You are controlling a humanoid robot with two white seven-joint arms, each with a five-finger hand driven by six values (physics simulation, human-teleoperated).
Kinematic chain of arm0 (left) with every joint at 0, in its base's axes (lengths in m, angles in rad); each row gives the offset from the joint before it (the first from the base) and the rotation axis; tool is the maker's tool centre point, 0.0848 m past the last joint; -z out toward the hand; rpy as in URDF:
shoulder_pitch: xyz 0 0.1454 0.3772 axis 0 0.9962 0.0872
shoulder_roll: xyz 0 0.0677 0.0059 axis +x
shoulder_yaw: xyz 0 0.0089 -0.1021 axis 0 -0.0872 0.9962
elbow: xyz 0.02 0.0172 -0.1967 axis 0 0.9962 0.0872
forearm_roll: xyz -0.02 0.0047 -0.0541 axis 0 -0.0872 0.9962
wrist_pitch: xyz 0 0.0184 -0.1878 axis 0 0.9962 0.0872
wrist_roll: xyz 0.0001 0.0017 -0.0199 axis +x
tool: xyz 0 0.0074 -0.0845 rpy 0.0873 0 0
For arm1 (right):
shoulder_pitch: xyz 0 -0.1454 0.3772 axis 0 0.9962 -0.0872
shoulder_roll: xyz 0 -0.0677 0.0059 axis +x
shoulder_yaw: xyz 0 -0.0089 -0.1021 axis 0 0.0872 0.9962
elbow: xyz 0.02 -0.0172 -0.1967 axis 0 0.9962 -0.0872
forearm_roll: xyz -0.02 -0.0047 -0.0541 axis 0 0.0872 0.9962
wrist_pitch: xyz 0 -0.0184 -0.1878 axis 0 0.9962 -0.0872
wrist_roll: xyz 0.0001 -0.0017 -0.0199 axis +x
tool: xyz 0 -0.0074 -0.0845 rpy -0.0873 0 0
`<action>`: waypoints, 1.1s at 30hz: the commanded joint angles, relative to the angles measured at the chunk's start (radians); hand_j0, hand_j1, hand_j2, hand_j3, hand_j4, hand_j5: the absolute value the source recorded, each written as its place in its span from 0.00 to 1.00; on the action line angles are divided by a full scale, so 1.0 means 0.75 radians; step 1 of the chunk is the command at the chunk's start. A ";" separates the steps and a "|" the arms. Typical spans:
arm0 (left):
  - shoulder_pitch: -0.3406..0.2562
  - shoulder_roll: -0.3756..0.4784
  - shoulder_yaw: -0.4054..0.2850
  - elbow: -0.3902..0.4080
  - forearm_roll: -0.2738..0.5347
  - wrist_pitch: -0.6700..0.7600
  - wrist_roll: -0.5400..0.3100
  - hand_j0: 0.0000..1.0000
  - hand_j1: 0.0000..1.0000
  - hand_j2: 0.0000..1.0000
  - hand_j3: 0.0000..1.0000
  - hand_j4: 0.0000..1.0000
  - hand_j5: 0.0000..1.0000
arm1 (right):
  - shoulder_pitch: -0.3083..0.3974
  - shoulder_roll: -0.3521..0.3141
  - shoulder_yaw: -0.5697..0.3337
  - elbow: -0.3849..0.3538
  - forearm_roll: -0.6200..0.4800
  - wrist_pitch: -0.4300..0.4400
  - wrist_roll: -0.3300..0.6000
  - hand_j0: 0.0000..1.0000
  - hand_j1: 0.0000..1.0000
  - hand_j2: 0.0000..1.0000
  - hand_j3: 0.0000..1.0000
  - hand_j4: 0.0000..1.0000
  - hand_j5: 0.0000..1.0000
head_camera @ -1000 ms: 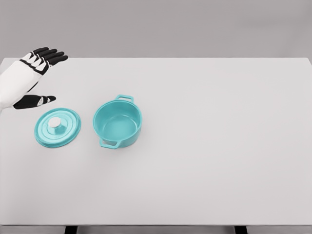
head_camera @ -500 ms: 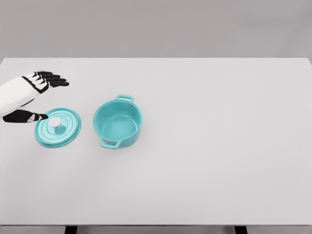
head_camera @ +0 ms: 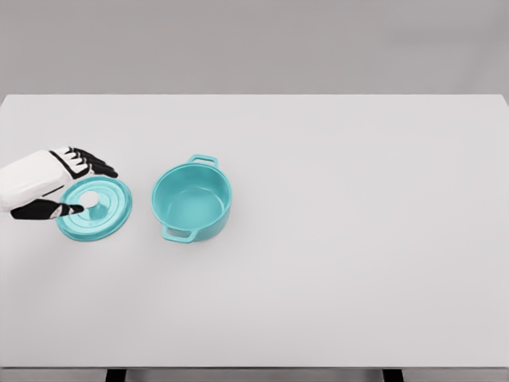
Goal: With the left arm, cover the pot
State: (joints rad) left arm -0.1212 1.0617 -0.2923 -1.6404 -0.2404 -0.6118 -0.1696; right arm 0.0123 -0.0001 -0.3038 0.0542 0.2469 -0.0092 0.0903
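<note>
- At the picture's left edge, the left hand (head_camera: 49, 185) comes in over the table (head_camera: 334, 263), its white back turned up and its arm cut off by the frame.
- Its black fingers (head_camera: 94, 164) are spread and loosely extended, pointing right past the far rim of the lid (head_camera: 99, 213); they hold nothing.
- Its thumb (head_camera: 52, 209) reaches out lower down, with the tip right beside the lid's pale knob (head_camera: 91, 198); whether it touches the knob cannot be told.
- That teal lid lies flat on the table, partly under the open hand, between fingers and thumb.
- Just right of the hand and lid stands the teal pot (head_camera: 192, 200), upright and uncovered, apart from the lid by a narrow strip of table.
- One pot handle points away from the robot, the other toward it.
- Right of the pot, the table is a plain white surface stretching well away from the hand to the far right edge.
- Behind the table's far edge is a plain grey wall (head_camera: 254, 44).
- Along the near edge, dark supports show beneath the tabletop.
</note>
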 commanded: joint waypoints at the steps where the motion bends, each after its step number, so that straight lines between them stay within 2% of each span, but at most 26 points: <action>1: 0.000 0.002 -0.021 0.005 0.010 0.001 0.001 0.80 0.80 0.80 0.80 0.80 0.80 | 0.000 0.000 0.000 -0.001 0.000 0.000 0.000 1.00 1.00 1.00 1.00 1.00 1.00; 4: -0.002 0.002 -0.056 0.052 0.006 0.001 0.001 0.80 0.80 0.80 0.80 0.80 0.80 | 0.000 0.000 0.000 -0.001 0.000 0.000 0.000 1.00 1.00 1.00 1.00 1.00 1.00; 20: -0.065 -0.139 -0.058 0.230 -0.156 0.001 -0.001 0.75 0.75 0.75 0.75 0.75 0.75 | 0.000 0.000 0.000 0.001 0.000 0.000 0.000 1.00 1.00 1.00 1.00 1.00 1.00; 33: -0.076 -0.188 -0.058 0.287 -0.193 0.001 -0.001 0.75 0.75 0.75 0.75 0.75 0.75 | 0.000 0.000 0.000 -0.001 0.000 0.000 0.000 1.00 1.00 1.00 1.00 1.00 1.00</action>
State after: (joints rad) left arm -0.1779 0.9278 -0.3361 -1.4327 -0.3891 -0.6117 -0.1707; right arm 0.0123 -0.0001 -0.3038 0.0540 0.2469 -0.0092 0.0903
